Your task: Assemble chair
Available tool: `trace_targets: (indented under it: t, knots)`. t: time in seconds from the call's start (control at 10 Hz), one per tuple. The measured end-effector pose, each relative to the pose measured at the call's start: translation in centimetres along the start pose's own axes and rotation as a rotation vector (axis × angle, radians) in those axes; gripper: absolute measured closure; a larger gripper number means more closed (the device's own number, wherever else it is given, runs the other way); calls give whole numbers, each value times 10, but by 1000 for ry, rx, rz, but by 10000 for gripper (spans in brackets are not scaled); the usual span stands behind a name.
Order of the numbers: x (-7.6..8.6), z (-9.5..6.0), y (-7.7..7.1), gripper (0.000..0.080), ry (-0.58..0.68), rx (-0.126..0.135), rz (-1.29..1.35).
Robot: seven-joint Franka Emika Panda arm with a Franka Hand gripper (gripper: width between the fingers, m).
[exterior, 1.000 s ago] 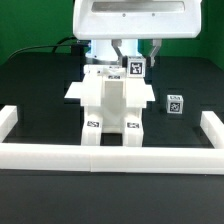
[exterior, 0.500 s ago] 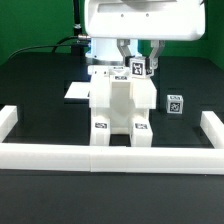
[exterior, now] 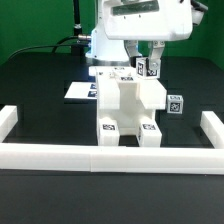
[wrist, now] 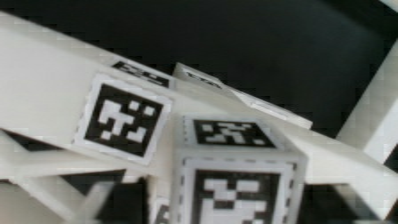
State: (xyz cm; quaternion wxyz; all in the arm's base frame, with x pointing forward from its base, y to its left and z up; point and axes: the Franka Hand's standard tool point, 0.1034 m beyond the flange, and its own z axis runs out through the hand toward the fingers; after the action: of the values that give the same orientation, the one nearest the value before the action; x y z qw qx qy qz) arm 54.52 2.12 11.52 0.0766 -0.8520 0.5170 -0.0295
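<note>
Where the chair (exterior: 128,108) stands mid-table, it hides most of the marker board (exterior: 77,91) on the exterior view's left. At its upper back the gripper (exterior: 147,62) has its jaws closed on a small tagged block, fingertips partly hidden. A loose tagged block (exterior: 175,103) lies further right. The wrist view shows the tagged block and white chair up close.

The blocky white plastic chair (exterior: 125,105) is seen as smooth and moulded, with a faint sheen on its flat faces. On it, square black-and-white marker tags (wrist: 125,115) are printed matt, like paper stickers. The same finish is shown by a small separate white plastic block (exterior: 175,103). The black surface (exterior: 40,110) is rendered matt and slightly cloth-like. The long low white border rail (exterior: 110,157) appears smooth and dull. The tool (exterior: 146,60) is cased in pale, lightly glossy plastic.
</note>
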Motion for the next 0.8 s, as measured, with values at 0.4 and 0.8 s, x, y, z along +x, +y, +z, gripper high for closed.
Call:
trace_targets:
  t: [0.4, 0.8]
  knots:
    - [-17, 1, -5, 154, -53, -71, -746]
    - [-9, 2, -8, 151, -22, -77, -1214]
